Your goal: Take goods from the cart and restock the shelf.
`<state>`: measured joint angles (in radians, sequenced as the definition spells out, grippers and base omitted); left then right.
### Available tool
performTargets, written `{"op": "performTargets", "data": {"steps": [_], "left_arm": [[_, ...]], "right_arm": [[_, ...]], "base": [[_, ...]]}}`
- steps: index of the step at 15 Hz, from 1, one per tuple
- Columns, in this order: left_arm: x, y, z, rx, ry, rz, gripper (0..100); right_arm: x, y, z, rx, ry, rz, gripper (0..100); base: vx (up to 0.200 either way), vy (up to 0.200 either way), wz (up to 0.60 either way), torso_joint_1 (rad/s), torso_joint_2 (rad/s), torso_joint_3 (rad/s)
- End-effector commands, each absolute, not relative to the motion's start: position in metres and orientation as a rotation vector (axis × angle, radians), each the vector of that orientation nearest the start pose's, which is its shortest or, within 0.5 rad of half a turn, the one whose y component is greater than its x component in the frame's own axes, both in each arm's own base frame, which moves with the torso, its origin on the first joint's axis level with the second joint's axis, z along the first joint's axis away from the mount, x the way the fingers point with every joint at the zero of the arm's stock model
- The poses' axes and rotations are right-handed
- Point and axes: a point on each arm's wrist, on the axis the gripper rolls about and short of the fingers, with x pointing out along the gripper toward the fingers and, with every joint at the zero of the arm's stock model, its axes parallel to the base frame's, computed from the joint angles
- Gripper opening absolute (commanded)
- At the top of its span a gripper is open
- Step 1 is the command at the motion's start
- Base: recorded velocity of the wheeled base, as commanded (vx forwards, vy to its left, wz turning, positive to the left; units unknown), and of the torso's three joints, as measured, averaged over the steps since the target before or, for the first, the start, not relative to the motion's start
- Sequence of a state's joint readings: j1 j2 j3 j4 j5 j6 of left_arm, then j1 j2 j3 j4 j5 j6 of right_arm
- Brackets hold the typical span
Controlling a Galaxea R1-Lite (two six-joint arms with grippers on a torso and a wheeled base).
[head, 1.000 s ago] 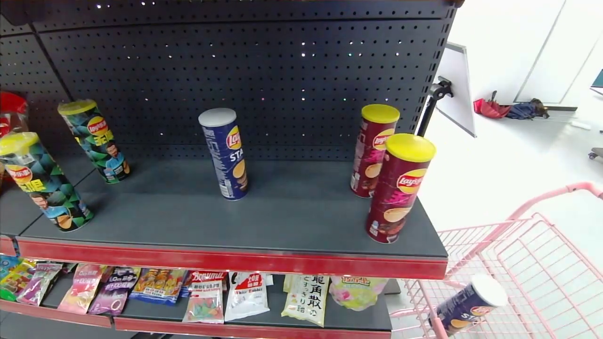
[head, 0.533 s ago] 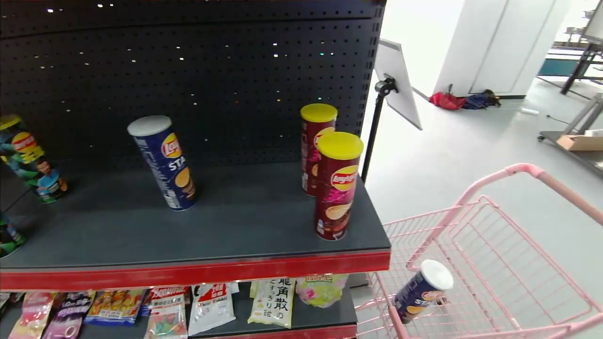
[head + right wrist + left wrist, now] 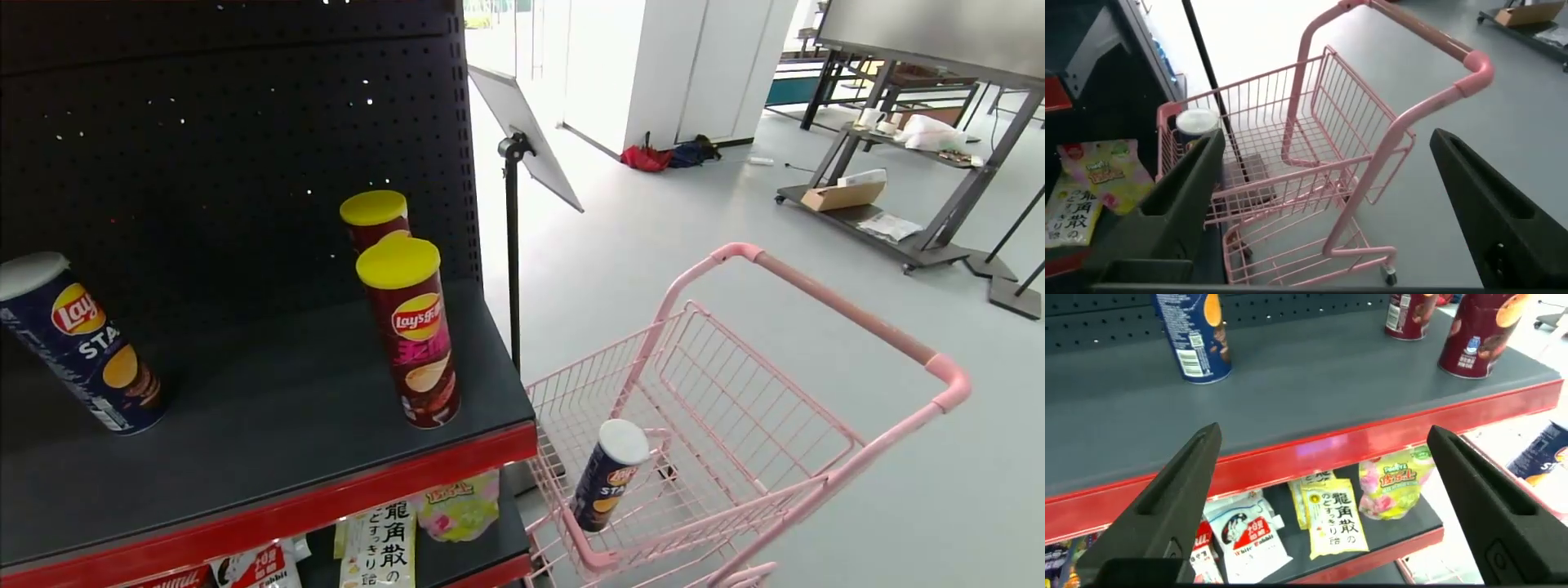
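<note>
The left hand (image 3: 1323, 434) is spread wide. Its two matte black, wedge-shaped fingers are well apart and hold nothing, in front of the glossy red lip of the flat dark grey metal shelf (image 3: 1290, 400). The right hand (image 3: 1327, 137) is likewise spread and empty, above the pink wire cart (image 3: 1396, 131), a basket of thin rods with a rounded tubular handle.

In the head view the cart stands on the smooth grey floor at four o'clock from the shelf's end. Inside it a dark blue cylindrical tube with a white lid (image 3: 608, 474) sits tilted in the corner nearest the shelf.

On the shelf stands a maroon tube with a yellow lid (image 3: 412, 335), with a second maroon tube (image 3: 374, 214) just behind it at twelve o'clock. A matching blue tube (image 3: 82, 347) stands well apart at nine o'clock. Crinkled snack bags (image 3: 388, 543) lie on the tier below, at six o'clock.
</note>
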<state>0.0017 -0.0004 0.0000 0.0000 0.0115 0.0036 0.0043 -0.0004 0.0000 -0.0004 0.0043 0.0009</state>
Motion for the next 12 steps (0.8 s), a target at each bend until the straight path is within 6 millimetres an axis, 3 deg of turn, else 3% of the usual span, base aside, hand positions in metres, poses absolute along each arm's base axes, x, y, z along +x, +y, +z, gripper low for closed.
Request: {"op": "performTargets", "data": {"steps": [1,12], "left_arm": [[-0.0228,0.0002,0.0755,0.003,0.0,0.014,100],[-0.0228,0.0002,0.0755,0.003,0.0,0.014,100]], "right_arm": [[-0.0228,0.0,0.0756,0.0,-0.002,0.009,100],[-0.0228,0.0,0.0756,0.003,-0.002,0.008,100]], "base": [[0.0,0.0,0.0,0.0,0.0,0.0],[0.0,0.0,0.0,-0.138,0.34,0.2]]}}
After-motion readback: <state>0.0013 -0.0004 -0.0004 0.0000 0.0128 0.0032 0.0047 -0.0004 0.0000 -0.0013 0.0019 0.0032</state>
